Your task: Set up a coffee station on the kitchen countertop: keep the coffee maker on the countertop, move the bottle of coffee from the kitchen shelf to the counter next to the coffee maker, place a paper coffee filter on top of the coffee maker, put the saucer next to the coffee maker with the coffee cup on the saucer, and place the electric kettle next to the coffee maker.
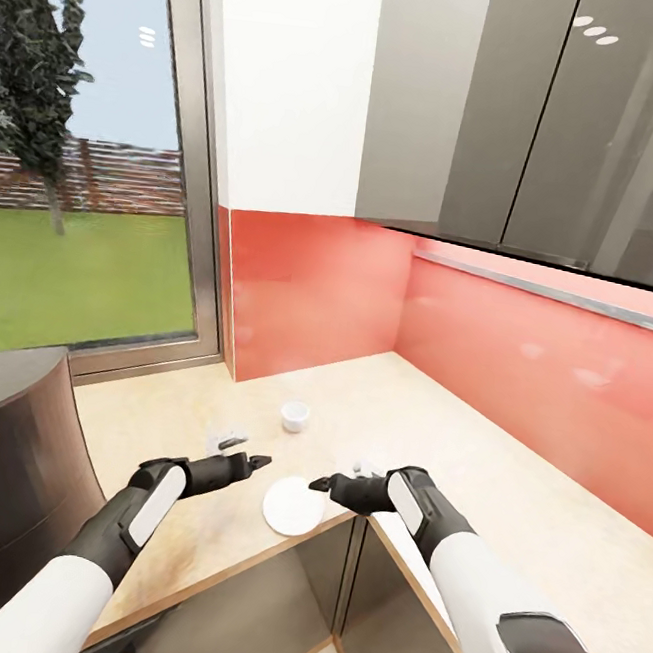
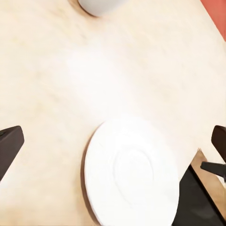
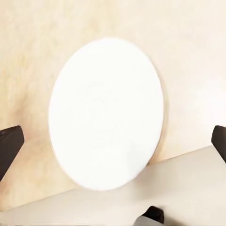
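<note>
The white saucer (image 1: 294, 505) lies flat at the inner corner of the kitchen countertop (image 1: 511, 487), right at its front edge. My left gripper (image 1: 255, 461) hovers open just left of it and my right gripper (image 1: 319, 485) open just right of it, neither touching it. The left wrist view looks down on the saucer (image 2: 132, 174) between spread fingers (image 2: 9, 147), with the coffee cup (image 2: 101, 4) beyond. The saucer (image 3: 106, 113) also lies between the right fingers (image 3: 9, 147). The white coffee cup (image 1: 295, 417) stands upright farther back. The coffee maker, bottle of coffee and electric kettle are out of view.
A small pale piece (image 1: 226, 442) beyond the left gripper is part of that gripper, its far finger. Red backsplash (image 1: 523, 367) walls the counter's back and right. Grey wall cabinets (image 1: 539, 118) hang above, a window (image 1: 83, 160) stands left, and a dark rounded unit (image 1: 1, 453) is beside my left arm.
</note>
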Tool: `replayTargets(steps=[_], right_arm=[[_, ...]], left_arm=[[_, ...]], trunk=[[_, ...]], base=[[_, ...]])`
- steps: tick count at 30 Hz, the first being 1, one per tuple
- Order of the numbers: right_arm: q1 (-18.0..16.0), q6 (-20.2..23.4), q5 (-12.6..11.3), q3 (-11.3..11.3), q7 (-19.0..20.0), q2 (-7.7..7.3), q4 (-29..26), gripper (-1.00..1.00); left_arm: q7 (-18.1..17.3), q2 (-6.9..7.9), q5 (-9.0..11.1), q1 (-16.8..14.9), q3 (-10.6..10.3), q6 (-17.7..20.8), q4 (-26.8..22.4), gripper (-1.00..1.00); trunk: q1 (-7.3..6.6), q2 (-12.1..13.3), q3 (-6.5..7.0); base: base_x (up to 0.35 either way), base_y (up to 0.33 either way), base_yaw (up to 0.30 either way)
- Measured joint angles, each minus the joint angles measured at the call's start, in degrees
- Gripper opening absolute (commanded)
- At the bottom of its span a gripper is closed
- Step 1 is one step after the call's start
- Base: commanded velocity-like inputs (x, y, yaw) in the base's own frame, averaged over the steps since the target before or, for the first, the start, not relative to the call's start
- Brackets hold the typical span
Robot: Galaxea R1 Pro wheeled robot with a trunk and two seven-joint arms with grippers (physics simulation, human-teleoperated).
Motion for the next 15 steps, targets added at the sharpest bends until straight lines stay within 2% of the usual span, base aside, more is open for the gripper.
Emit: replayTargets(steps=[8, 12, 14, 15], right_arm=[[0.01, -0.07, 0.03, 0.09, 0.62, 0.08, 0.23, 1.0], [0.03, -0.08, 0.03, 0.1, 0.81, 0.1, 0.24, 1.0], [0.07, -0.08, 0.08, 0.1, 2.64, 0.07, 0.3, 1.0], [0.09, -0.12, 0.32, 0.08, 6.06, -0.01, 0.91, 1.0]], left_arm=[[-0.64, -0.1, 0.27, 0.0, 0.08, 0.04, 0.06, 1.0], [-0.76, -0.03, 1.79, 0.0, 0.0, 0.02, 0.06, 1.0], [-0.85, 0.04, 3.17, 0.0, -0.04, 0.0, 0.06, 1.0], [-1.0, 0.11, 4.3, 0.0, -0.07, 0.0, 0.06, 1.0]], trunk=[[0.0, 0.0, 0.0], [0.0, 0.0, 0.0], [0.0, 0.0, 0.0], [0.0, 0.0, 0.0]], base=[[0.0, 0.0, 0.0], [0.0, 0.0, 0.0], [0.0, 0.0, 0.0], [0.0, 0.0, 0.0]])
